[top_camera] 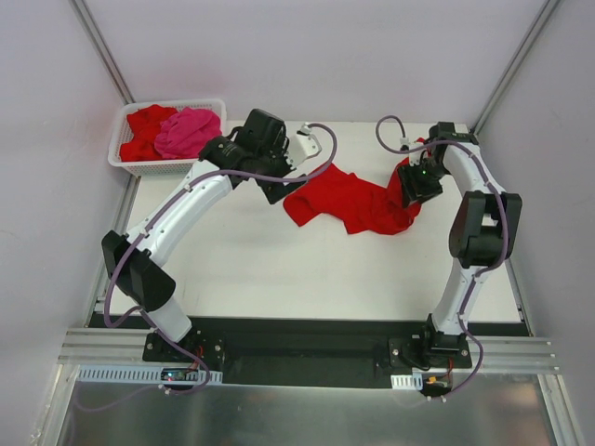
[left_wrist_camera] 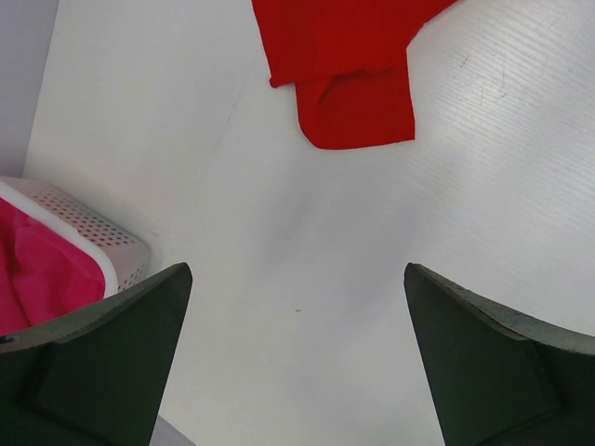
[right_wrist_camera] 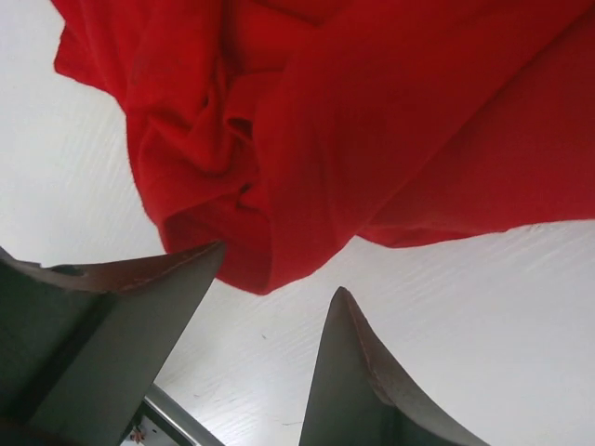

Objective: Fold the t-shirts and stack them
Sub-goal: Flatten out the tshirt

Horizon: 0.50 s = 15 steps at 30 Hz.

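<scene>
The red t-shirt [top_camera: 358, 203] is lying crumpled on the tabletop [top_camera: 279, 269], its bunched edge reaching in between the parted fingers of the right tool [right_wrist_camera: 281, 269]; whether they are touching it is hard to tell. The left tool [left_wrist_camera: 296, 269] is hovering wide open nearby. The basket [top_camera: 125, 163] is holding a pink t-shirt [top_camera: 189, 132] and another red one [top_camera: 144, 125], each partly hidden.

The loose t-shirt [top_camera: 358, 203] was plain bright red, unprinted. The basket [top_camera: 158, 168] was white lattice; the top t-shirt [top_camera: 189, 132] inside was hot pink, the other t-shirt [top_camera: 144, 130] apparently red.
</scene>
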### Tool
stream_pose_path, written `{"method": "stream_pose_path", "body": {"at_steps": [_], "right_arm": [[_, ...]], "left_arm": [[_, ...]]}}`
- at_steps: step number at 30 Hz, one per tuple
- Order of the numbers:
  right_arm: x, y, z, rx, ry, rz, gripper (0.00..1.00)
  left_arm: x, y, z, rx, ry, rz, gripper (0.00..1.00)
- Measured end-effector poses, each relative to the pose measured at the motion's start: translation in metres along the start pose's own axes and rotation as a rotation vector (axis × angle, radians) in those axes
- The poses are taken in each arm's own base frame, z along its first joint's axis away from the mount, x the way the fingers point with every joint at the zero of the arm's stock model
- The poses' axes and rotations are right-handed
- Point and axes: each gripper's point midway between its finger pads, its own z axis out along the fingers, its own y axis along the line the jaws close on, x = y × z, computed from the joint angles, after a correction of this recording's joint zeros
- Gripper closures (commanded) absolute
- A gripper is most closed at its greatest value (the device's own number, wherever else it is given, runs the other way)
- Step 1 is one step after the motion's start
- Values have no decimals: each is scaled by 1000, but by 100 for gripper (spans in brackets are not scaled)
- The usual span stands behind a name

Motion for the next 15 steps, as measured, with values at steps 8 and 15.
{"method": "stream_pose_path", "body": {"at_steps": [8,15], "right_arm": [[-3,-12,26,25,51,-48,43],[5,-15,43,14,98,-51,68]], "left_arm": [[5,2,-1,-12,24,11,1],[4,6,-4,-27,24,18,1]]}}
